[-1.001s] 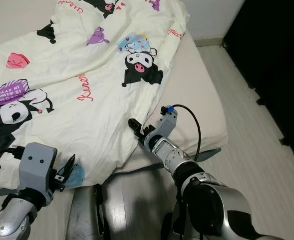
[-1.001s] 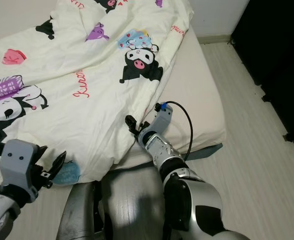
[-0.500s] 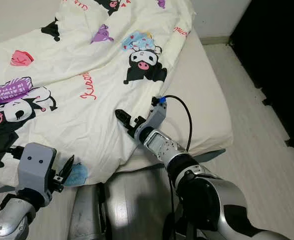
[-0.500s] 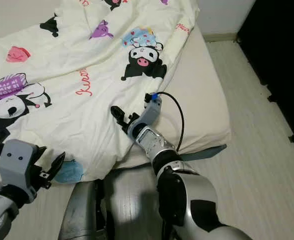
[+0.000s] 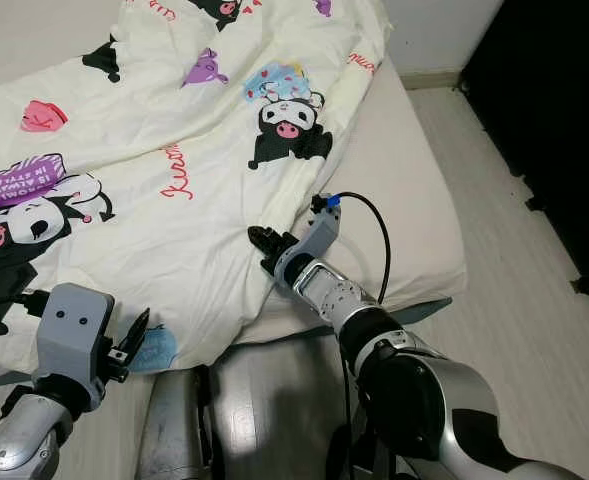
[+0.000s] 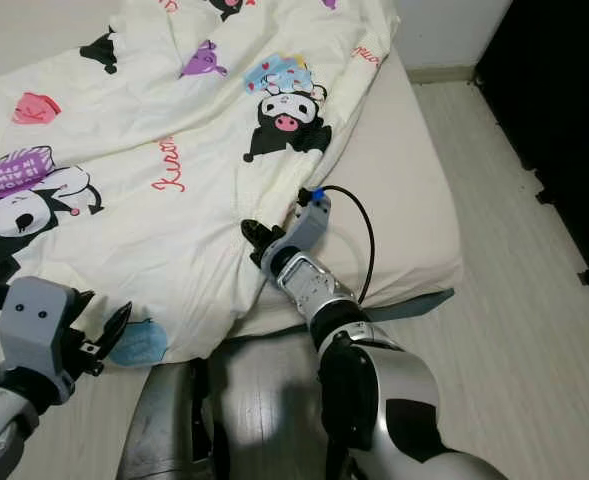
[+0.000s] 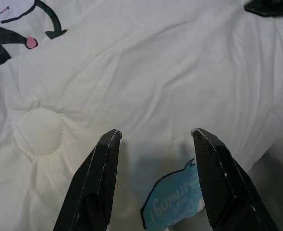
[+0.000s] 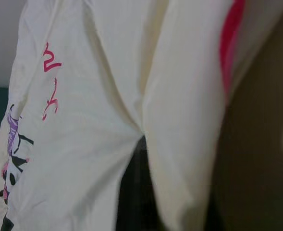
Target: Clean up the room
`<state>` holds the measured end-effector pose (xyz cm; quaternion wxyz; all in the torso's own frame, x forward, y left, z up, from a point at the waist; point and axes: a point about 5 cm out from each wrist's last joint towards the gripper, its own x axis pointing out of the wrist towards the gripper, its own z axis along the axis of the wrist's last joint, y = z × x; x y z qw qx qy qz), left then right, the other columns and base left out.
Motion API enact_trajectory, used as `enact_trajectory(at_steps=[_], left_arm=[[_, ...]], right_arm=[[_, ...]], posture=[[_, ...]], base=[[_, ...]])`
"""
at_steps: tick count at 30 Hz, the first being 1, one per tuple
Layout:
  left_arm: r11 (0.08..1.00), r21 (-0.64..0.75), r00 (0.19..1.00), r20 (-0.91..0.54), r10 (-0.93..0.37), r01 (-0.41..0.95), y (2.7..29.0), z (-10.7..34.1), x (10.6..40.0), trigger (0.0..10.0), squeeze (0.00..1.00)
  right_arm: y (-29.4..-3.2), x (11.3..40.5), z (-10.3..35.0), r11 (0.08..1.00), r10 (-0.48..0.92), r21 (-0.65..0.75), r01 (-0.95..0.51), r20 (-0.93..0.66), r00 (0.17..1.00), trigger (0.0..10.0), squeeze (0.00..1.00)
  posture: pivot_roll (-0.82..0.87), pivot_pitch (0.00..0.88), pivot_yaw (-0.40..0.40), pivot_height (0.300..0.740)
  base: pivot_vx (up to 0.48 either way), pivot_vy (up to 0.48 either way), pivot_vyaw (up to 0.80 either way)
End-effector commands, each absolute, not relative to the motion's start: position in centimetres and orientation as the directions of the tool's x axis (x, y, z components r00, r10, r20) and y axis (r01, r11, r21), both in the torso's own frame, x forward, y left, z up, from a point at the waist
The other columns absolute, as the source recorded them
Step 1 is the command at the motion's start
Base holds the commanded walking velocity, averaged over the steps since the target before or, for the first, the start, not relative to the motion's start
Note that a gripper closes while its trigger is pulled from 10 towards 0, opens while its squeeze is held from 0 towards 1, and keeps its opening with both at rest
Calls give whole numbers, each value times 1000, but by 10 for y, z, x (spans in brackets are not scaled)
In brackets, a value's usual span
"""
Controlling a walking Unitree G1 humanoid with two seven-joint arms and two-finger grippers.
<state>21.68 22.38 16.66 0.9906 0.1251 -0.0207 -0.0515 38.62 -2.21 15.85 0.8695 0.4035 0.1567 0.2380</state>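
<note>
Since half a second ago the right claw (image 5: 265, 240) has risen a little near the duvet's (image 5: 174, 170) lower edge, where its fingers pinch a fold. The duvet covers most of the mattress (image 5: 414, 215), leaving a bare strip on the right. Left claw (image 7: 155, 159) hovers open at the duvet's near edge. Pale floor (image 5: 534, 330) lies open right of the bed; a dark mass (image 5: 554, 120) borders it.

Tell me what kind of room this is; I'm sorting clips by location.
Most likely a bedroom: a cartoon-print duvet lies spread over a mattress sitting low on a pale wood floor.
</note>
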Motion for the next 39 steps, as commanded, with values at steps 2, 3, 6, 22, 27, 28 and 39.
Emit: enact_trajectory(at_steps=[2, 3, 6, 22, 27, 28, 39], left_arm=[[968, 234, 996, -5, -94, 93, 224, 156, 217, 10000, 0], [971, 224, 996, 4, -88, 85, 224, 155, 221, 10000, 0], [975, 211, 997, 16, -75, 70, 224, 153, 226, 10000, 0], [983, 145, 991, 63, -119, 109, 210, 149, 251, 10000, 0], [982, 133, 988, 67, -142, 132, 207, 150, 248, 10000, 0], [982, 132, 988, 69, -142, 132, 208, 151, 248, 10000, 0], [982, 130, 987, 76, -144, 134, 211, 150, 247, 10000, 0]], right_arm=[[-24, 380, 141, 553, 537, 799, -237, -124, 835, 0, 0], [-30, 380, 138, 558, 520, 800, -222, -129, 844, 0, 0], [-40, 381, 134, 556, 493, 808, -196, -130, 860, 0, 0], [-109, 383, 114, 649, 336, 754, -105, -160, 928, 0, 0], [-133, 384, 115, 684, 279, 724, -84, -154, 948, 0, 0], [-141, 384, 115, 689, 262, 721, -73, -155, 953, 0, 0], [-173, 373, 103, 794, 310, 597, -115, -234, 921, 0, 0]], posture=[[315, 432, -60, 522], [295, 420, -62, 522], [274, 404, -63, 522], [177, 316, -56, 522], [184, 312, -58, 522], [186, 310, -58, 522], [179, 305, -64, 522]], base=[[0, 0, 0], [0, 0, 0], [0, 0, 0], [0, 0, 0], [0, 0, 0], [0, 0, 0], [0, 0, 0]])
